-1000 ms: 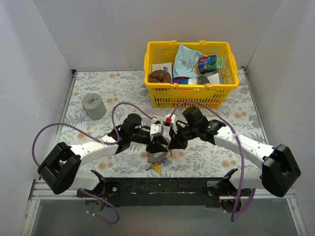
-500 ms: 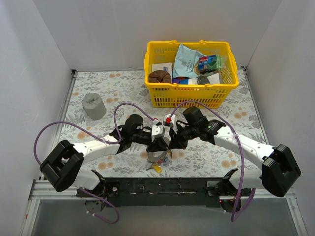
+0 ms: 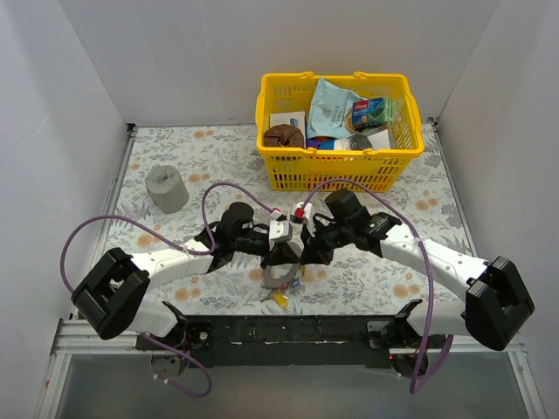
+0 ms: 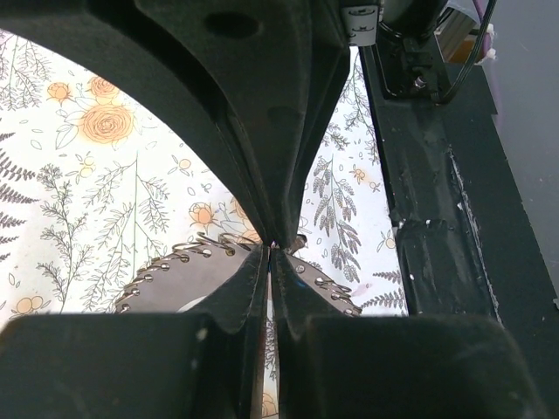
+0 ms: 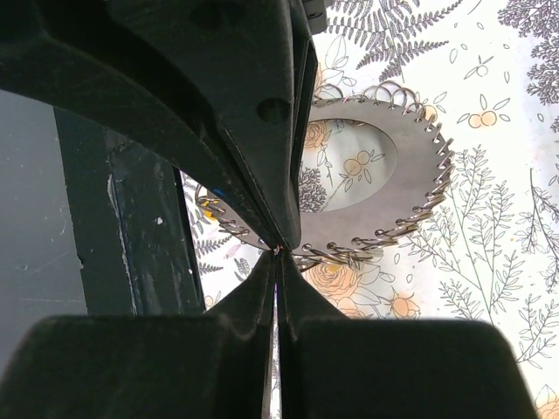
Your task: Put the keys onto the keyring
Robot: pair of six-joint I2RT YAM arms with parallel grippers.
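Note:
The keyring (image 3: 279, 276) is a large flat silver ring with small wire loops round its rim, held up near the front edge. It also shows in the left wrist view (image 4: 188, 278) and the right wrist view (image 5: 410, 188). A yellow-headed key (image 3: 279, 297) and a silver key (image 3: 265, 298) lie just in front of it. My left gripper (image 3: 282, 255) and right gripper (image 3: 302, 253) meet tip to tip over the ring's rim. Both are shut, in the left wrist view (image 4: 272, 250) and in the right wrist view (image 5: 278, 253). I cannot see anything between the pads.
A yellow basket (image 3: 272, 164) of groceries stands at the back. A grey cylinder (image 3: 166, 188) stands at the left. The black front rail (image 3: 288, 330) lies just in front of the keys. White walls close in both sides.
The left arm has shifted slightly right and forward. Both grippers are now shut together over the ring, which has not moved.

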